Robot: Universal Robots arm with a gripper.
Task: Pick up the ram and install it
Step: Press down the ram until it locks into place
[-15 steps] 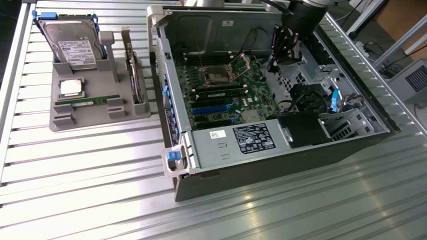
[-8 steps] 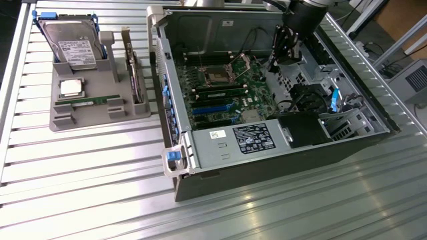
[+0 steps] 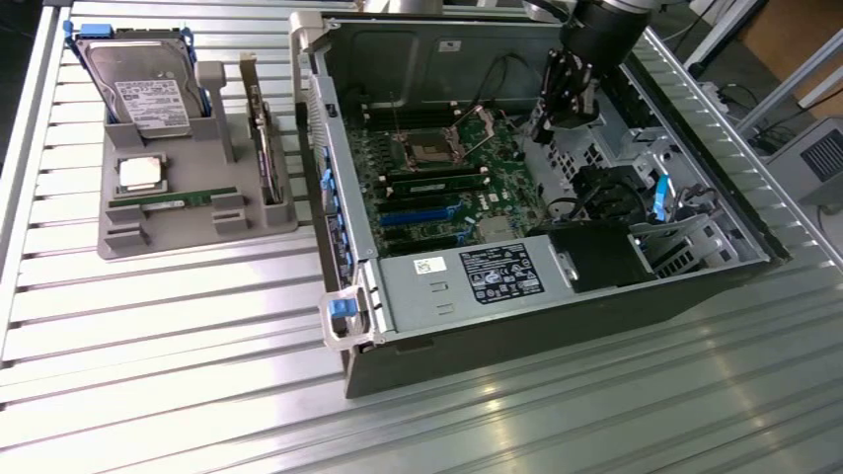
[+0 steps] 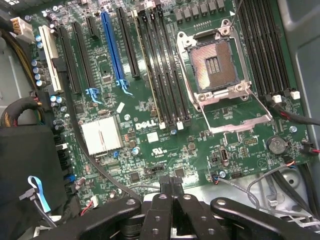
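Note:
One ram (image 3: 176, 197), a thin green stick, lies flat in the front slot of the grey holder (image 3: 197, 232) at the exterior view's left. A second green stick (image 3: 432, 184) stands in a memory slot of the motherboard (image 3: 435, 212), just beside the bare processor socket (image 3: 429, 150). In the wrist view its thin top edge (image 4: 148, 67) runs along the black slots. My gripper (image 3: 560, 117) hangs inside the open computer case, over the board's far right part, well away from the holder. Its fingers (image 4: 171, 181) are shut together with nothing between them.
The holder also carries a hard drive (image 3: 138, 84), a square silver processor (image 3: 141, 173) and an upright expansion card (image 3: 268, 148). The case (image 3: 395, 296) has raised walls, a power supply (image 3: 495, 272), cables (image 4: 295, 117) and drive cages on the right. The slatted metal table (image 3: 172, 346) surrounds it.

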